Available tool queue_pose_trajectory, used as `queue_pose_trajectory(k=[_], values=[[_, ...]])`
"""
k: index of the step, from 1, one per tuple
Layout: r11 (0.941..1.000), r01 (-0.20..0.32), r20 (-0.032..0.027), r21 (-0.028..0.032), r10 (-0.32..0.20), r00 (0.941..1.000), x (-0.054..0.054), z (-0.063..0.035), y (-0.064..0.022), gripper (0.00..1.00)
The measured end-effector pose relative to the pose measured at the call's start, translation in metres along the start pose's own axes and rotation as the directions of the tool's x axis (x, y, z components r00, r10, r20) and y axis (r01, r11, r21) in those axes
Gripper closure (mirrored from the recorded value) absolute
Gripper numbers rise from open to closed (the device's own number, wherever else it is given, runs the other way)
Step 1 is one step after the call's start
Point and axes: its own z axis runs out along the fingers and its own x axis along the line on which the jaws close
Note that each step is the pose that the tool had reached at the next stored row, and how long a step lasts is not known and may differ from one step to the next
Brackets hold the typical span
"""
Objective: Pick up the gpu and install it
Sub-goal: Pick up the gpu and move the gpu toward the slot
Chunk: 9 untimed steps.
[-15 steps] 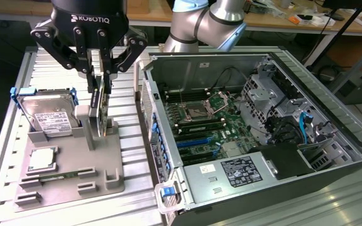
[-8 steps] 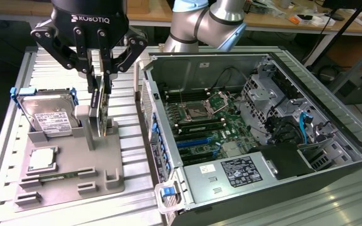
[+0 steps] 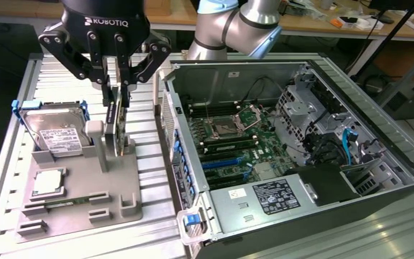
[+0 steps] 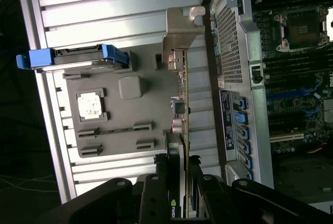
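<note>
One thin black card, the gpu (image 3: 121, 127), stands on edge at the far corner of a grey holder (image 3: 77, 178), between the holder's upright posts. Whether its lower edge sits in the posts or hangs just clear of them, I cannot tell. In the wrist view the gpu (image 4: 182, 104) shows edge-on as a narrow line, with its silver bracket (image 4: 179, 31) at the end far from the fingers. So the long axis lies level, running alongside the wall of the case (image 4: 229, 52) rather than pointing into it.

The gripper (image 3: 116, 100) comes straight down on the top edge. The card lies directly below it, not off to a side, and the two fingers (image 3: 108, 94) press on its opposite flat faces, pinching it. The wrist view agrees, with the gripper (image 4: 183, 167) straddling the card's edge, one finger to each side. This is the single arm on the rig, so nearness is no question.

Also on the holder, a hard drive (image 3: 52, 129) with blue handles stands toward the exterior view's left of the gpu. A square chip (image 3: 49, 183) and a slim memory stick (image 3: 63, 202) lie nearer the camera (both untouched).

On the exterior view's right, just beside the holder, the open case (image 3: 408, 178) lies on its side. Its motherboard (image 3: 228, 135) faces up, and the blue slots (image 3: 225, 162) lie well apart from the held card.
</note>
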Motion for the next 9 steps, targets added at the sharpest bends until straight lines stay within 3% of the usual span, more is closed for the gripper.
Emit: queue_pose_trajectory(k=[9], values=[[1.0, 0.0, 0.0, 0.0, 0.0, 1.0, -0.008, -0.0001, 0.0011, 0.73]])
